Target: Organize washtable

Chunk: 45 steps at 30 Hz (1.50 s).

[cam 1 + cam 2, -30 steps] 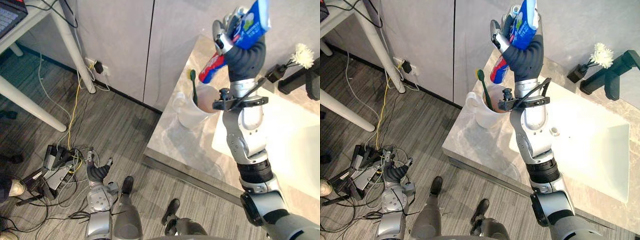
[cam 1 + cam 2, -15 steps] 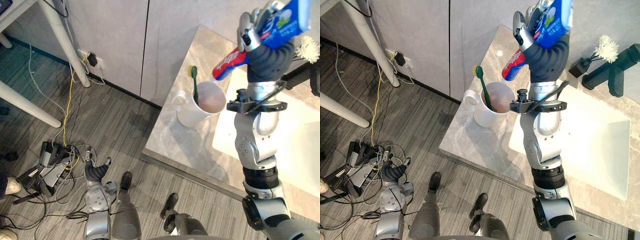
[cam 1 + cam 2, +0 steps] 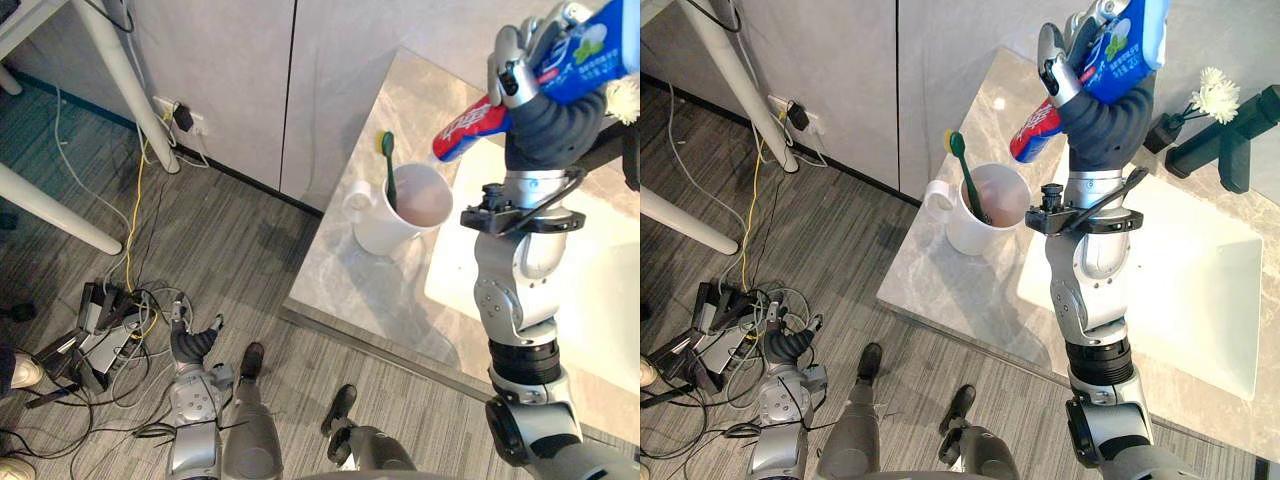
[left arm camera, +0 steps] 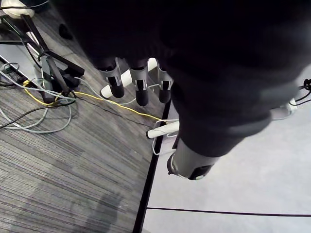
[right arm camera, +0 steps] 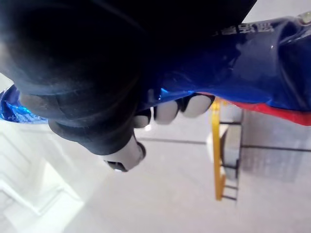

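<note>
My right hand is raised high over the marble washtable, shut on a blue and red toothpaste tube. The tube slants, its red end pointing down toward the white mug, just right of the mug's rim. A green toothbrush leans inside the mug. In the right wrist view, fingers curl under the blue tube. My left hand hangs low over the floor, open, its fingers straight.
A white sink basin lies right of the mug, with a dark faucet and a small vase with a white flower at the back. Cables and power strips lie on the floor beside white table legs.
My right hand has carried the tube to the right, from over the mug to beside its rim, and the tube lies flatter. The camera has shifted a little. The left hand stays put.
</note>
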### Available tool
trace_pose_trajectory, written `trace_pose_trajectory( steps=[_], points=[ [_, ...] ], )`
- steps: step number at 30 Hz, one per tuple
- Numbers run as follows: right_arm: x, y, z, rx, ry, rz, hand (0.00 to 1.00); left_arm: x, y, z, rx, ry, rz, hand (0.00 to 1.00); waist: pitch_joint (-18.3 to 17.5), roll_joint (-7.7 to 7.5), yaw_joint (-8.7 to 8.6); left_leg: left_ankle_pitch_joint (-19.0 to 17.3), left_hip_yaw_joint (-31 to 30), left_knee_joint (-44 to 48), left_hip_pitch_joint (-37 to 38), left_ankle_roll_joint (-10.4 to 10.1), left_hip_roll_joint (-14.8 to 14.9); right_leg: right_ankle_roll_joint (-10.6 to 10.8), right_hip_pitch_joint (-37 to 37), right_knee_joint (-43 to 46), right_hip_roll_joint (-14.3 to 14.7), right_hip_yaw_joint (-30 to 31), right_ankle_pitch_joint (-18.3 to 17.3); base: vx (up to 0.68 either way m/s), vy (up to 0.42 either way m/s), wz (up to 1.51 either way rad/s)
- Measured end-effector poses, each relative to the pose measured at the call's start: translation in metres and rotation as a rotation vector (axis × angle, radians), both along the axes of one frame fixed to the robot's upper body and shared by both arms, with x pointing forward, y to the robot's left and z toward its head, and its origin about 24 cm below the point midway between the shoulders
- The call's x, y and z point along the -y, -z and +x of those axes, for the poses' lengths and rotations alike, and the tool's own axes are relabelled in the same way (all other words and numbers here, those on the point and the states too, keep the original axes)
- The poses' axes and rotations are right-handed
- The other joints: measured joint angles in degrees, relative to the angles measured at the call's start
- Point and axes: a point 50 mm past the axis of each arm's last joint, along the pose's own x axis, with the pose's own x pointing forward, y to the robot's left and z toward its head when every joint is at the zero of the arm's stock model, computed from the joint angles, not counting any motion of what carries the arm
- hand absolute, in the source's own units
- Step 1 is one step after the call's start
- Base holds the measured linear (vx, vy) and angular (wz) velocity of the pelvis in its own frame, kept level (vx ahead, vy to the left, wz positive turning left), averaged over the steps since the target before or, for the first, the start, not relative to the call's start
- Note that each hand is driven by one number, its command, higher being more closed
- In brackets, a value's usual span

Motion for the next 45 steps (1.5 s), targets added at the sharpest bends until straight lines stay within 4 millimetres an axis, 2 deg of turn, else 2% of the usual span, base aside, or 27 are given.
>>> trace_pose_trajectory(
  steps=[11,19,28,39,45],
  points=[
    [-0.008,-0.001,-0.001,0.003,-0.057,0.012,1.0,-0.002,0.0,0.0,0.0,-0.002,-0.007,0.0,0.0,0.0,0.09,0.0,0.2,0.0,-0.1,0.0,0.4,-0.1,-0.2,0.0,0.3,0.1,0.1,0.0,0.0,0.0],
    [-0.015,-0.014,-0.004,0.058,-0.092,-0.009,1.0,-0.003,0.005,0.001,-0.016,-0.003,-0.028,0.0,0.0,-0.02,0.12,0.0,0.6,-0.3,0.4,0.0,0.7,-0.2,0.0,0.0,0.6,1.2,0.6,0.0,0.0,-0.03],
    [-0.028,-0.01,-0.005,0.042,-0.166,-0.04,1.0,-0.004,0.008,0.001,-0.031,0.001,-0.026,0.0,0.0,-0.02,0.3,-0.4,-0.1,-0.3,0.1,0.0,0.9,-0.3,0.0,0.0,0.8,1.0,0.7,0.0,0.0,0.02],
    [-0.027,-0.006,-0.006,0.034,-0.167,-0.051,1.0,-0.005,0.009,0.001,-0.033,-0.003,-0.025,0.0,-0.2,-0.54,0.24,-0.1,0.0,-0.3,-0.5,0.1,1.5,-0.5,-0.8,0.0,1.5,1.4,1.4,0.01,0.001,-0.01],
    [-0.01,-0.001,-0.007,0.021,-0.106,-0.056,1.0,-0.006,0.007,0.004,-0.025,0.001,-0.02,0.0,-0.4,-1.1,0.01,0.0,0.1,-0.3,-0.5,0.0,1.7,-0.6,-0.9,0.0,1.7,1.7,1.7,0.0,0.0,-0.02]
  ],
)
